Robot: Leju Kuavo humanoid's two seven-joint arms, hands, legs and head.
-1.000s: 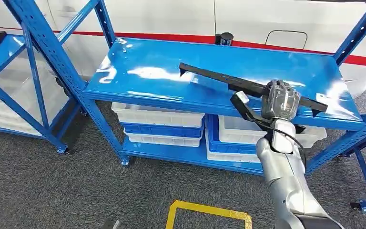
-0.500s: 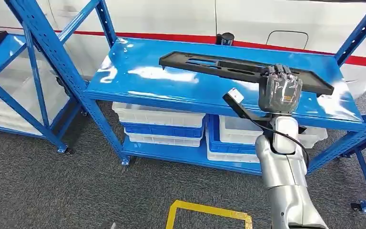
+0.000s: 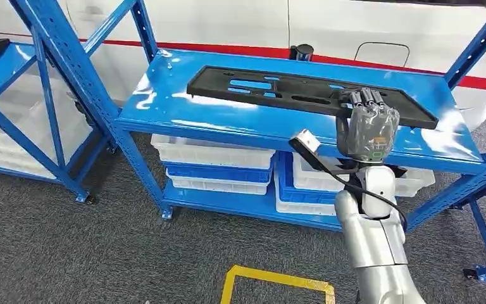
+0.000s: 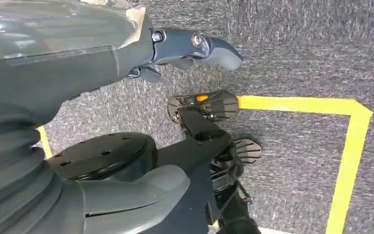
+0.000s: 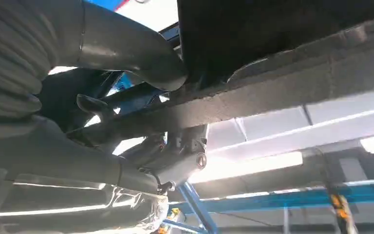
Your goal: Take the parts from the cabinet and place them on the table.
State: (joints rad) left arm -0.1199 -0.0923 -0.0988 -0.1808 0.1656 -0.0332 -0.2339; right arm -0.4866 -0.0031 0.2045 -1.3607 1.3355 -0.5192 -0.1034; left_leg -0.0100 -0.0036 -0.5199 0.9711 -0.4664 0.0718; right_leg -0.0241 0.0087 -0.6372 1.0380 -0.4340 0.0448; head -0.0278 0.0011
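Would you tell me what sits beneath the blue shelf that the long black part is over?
Under the blue shelf stand stacked white bins and blue bins on a lower shelf. The right hand gripping the black part and its arm cover some bins; their contents are hidden.

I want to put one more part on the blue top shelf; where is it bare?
Bare: the blue metal shelf left of the long black slotted plastic panel, and its front strip. Crowded: the right, where the right hand holds the panel.
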